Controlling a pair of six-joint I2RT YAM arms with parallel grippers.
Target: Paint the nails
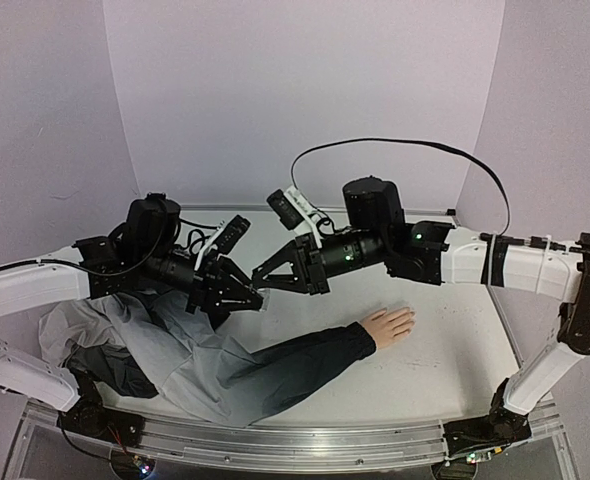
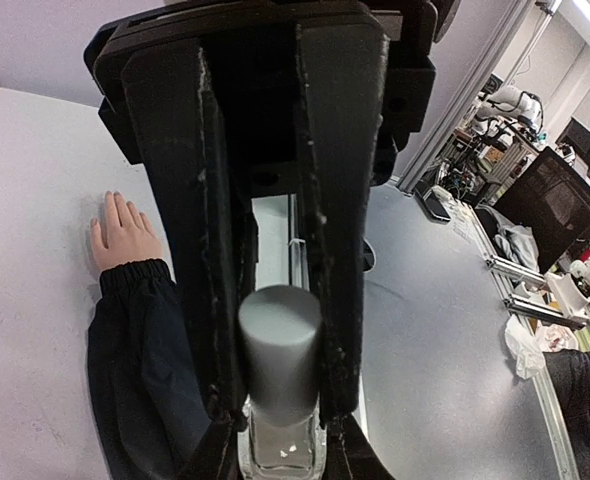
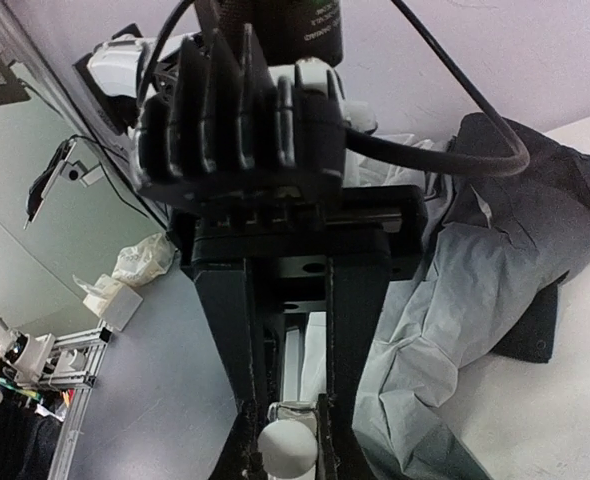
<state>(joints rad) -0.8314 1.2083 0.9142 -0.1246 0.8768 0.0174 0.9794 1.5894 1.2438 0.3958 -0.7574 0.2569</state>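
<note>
The left gripper [image 1: 245, 297] has its jaws clamped on a small bottle [image 2: 280, 450], with the grey cap [image 2: 280, 335] on and sitting between the fingers. The right gripper [image 1: 268, 283] meets it in mid-air, its jaws pressed on both sides of the clear glass body of the same bottle. Below and to the right, well apart from both grippers, the hand [image 1: 390, 325] lies flat on the table [image 1: 465, 300], fingers spread, at the end of a dark sleeve [image 1: 305, 355]. No brush is visible and no polish shows on the nails [image 2: 115, 198], which are tiny here. The task appears to be at the opening stage, with all the painting left to do
</note>
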